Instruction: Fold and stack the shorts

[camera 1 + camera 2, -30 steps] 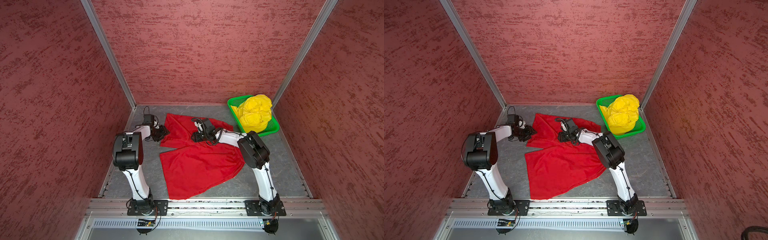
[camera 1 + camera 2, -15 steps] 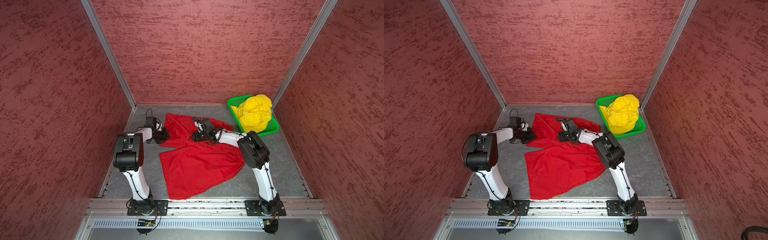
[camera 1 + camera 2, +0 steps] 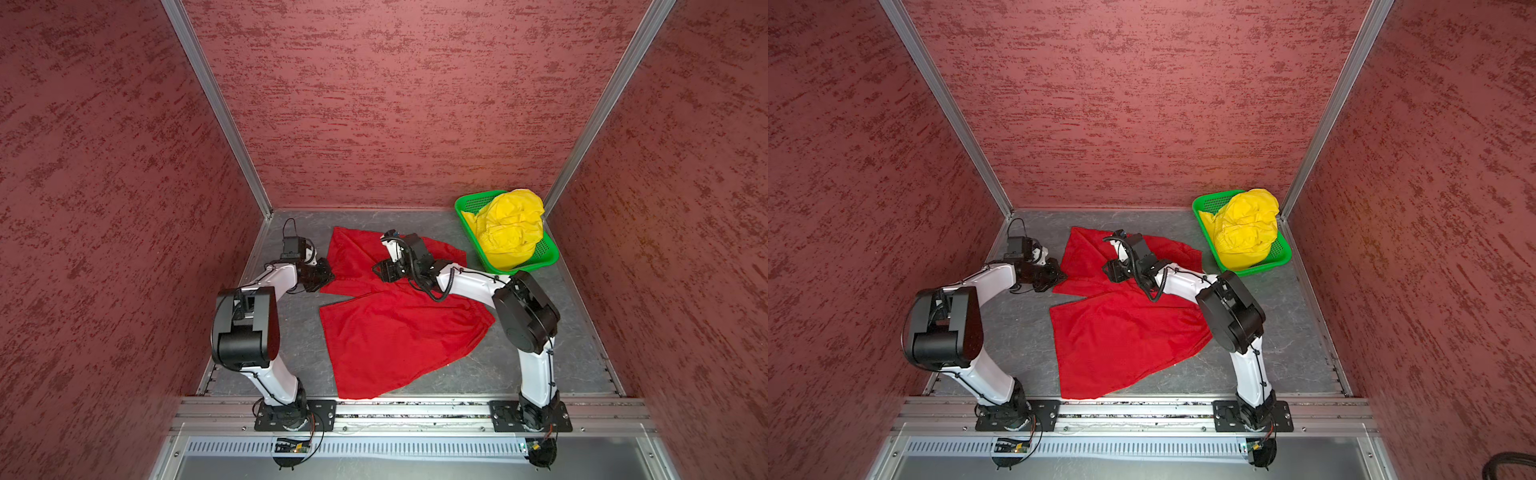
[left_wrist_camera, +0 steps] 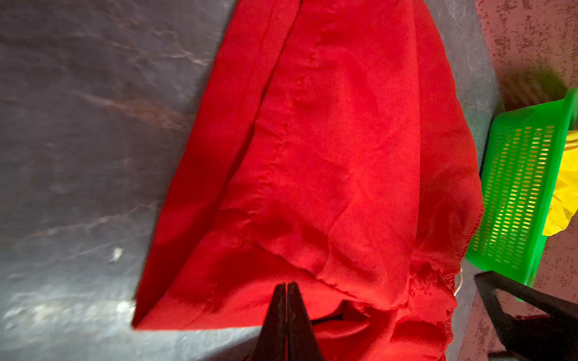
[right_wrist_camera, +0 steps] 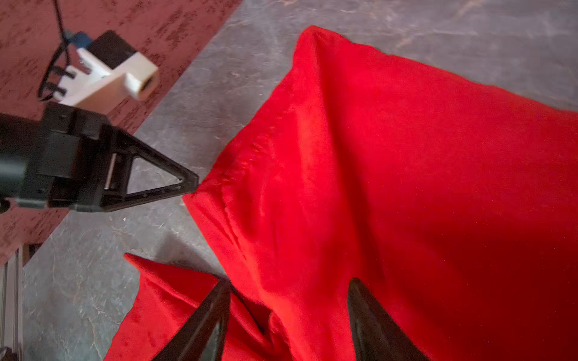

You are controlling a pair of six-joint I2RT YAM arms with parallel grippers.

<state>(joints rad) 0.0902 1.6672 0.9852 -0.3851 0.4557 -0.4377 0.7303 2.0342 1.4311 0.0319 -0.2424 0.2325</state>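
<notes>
The red shorts (image 3: 395, 332) (image 3: 1117, 332) lie spread on the grey floor, waistband to the right and one leg toward the back. My left gripper (image 3: 328, 276) (image 3: 1061, 276) sits at that far leg's left corner. In the left wrist view the left gripper (image 4: 286, 286) has its jaws pressed together on the hem of the red shorts (image 4: 328, 156). My right gripper (image 3: 380, 270) (image 5: 288, 281) stands open at the crotch, hovering above the red shorts (image 5: 406, 156). The yellow shorts (image 3: 509, 230) (image 3: 1246, 230) are bunched up in the basket.
The green perforated basket (image 3: 469, 201) (image 3: 1208, 203) (image 4: 516, 187) stands in the back right corner. Red textured walls close in the floor on three sides. An aluminium rail (image 3: 415, 409) with both arm bases runs along the front.
My left gripper has moved right to the corner of the red shorts' far leg and shut there. The right gripper has risen, open.
</notes>
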